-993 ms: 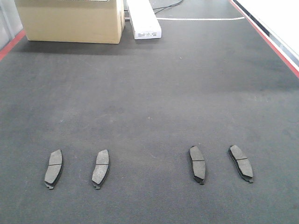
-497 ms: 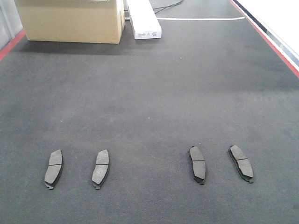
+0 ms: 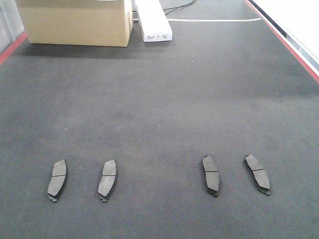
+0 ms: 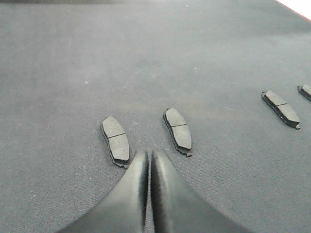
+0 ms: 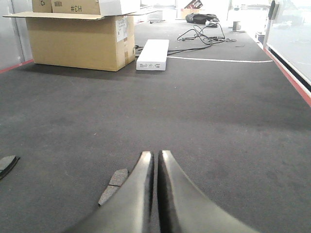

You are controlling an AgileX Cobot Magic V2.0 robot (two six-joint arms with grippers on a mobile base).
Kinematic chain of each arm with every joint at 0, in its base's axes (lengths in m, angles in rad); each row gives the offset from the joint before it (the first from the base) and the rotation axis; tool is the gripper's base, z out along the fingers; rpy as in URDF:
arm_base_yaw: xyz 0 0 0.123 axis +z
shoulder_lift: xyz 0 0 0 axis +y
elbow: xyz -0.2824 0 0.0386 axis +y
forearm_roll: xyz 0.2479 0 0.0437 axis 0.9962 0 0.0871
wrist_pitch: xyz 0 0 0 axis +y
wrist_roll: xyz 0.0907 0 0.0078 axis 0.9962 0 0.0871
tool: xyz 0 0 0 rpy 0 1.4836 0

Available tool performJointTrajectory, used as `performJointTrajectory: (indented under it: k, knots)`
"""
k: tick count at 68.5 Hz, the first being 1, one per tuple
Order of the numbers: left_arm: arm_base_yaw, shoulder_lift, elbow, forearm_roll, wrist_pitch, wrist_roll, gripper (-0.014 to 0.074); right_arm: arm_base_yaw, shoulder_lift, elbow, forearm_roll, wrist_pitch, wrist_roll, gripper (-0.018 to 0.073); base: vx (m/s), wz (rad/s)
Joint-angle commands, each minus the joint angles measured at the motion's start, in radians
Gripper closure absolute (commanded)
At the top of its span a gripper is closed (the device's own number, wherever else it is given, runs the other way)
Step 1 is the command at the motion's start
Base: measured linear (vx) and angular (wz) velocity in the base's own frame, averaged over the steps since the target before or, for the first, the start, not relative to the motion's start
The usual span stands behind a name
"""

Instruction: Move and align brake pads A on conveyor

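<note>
Charcoal carpet-like conveyor (image 3: 164,99) carried all four brake pads A in one row near the front edge: a left pair (image 3: 57,179) (image 3: 107,179) and a right pair (image 3: 210,175) (image 3: 257,174), a wider gap between pairs. Rightmost pad sat slightly skewed. Cardboard box (image 3: 75,22) and white box (image 3: 153,21) stood at the far end. Left end effector (image 4: 148,160) hovered empty, fingers together, high and short of the pads; right end effector (image 5: 156,160) likewise, fingers pressed together. Judged: placement mostly done, fine alignment possibly left.
</note>
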Motion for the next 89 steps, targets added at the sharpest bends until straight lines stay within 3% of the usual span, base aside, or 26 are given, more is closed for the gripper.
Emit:
performJointTrajectory:
  k: [1, 37, 45, 49, 54, 63, 70, 79, 89]
  knots:
    - [-0.005, 0.014, -0.020, 0.015, -0.068, 0.001, 0.0604, -0.001, 0.024, -0.025, -0.015, -0.073, -0.006, 0.0571, 0.00, 0.00]
    - [-0.005, 0.015, -0.009, 0.016, -0.057, 0.002, 0.0603, -0.001, 0.024, -0.025, -0.015, -0.073, -0.006, 0.0571, 0.00, 0.00]
    - [0.034, 0.013, 0.028, -0.014, -0.067, 0.019, 0.0603, -0.001, 0.024, -0.025, -0.015, -0.073, -0.006, 0.0571, 0.00, 0.00]
    - [0.089, 0.007, 0.050, -0.021, -0.116, 0.043, 0.0603, -0.001, 0.024, -0.025, -0.015, -0.073, -0.006, 0.0571, 0.00, 0.00]
    - [0.156, -0.005, 0.100, -0.091, -0.221, 0.111, 0.0603, -0.001, 0.024, -0.025, -0.015, -0.072, -0.006, 0.0571, 0.00, 0.00]
    - [0.288, -0.021, 0.242, -0.288, -0.521, 0.349, 0.0603, -0.001, 0.024, -0.025, -0.015, -0.072, -0.006, 0.0571, 0.00, 0.00]
    - [0.364, -0.044, 0.345, -0.404, -0.702, 0.421, 0.0603, -0.001, 0.024, -0.025, -0.015, -0.072, -0.006, 0.0571, 0.00, 0.00]
    - [0.432, -0.110, 0.477, -0.415, -0.853, 0.412, 0.0603, -0.001, 0.024, -0.025, -0.015, -0.072, -0.006, 0.0571, 0.00, 0.00]
    - [0.496, -0.235, 0.612, -0.316, -0.903, 0.401, 0.0603, -0.001, 0.024, -0.025, -0.015, -0.072, -0.006, 0.0571, 0.00, 0.00]
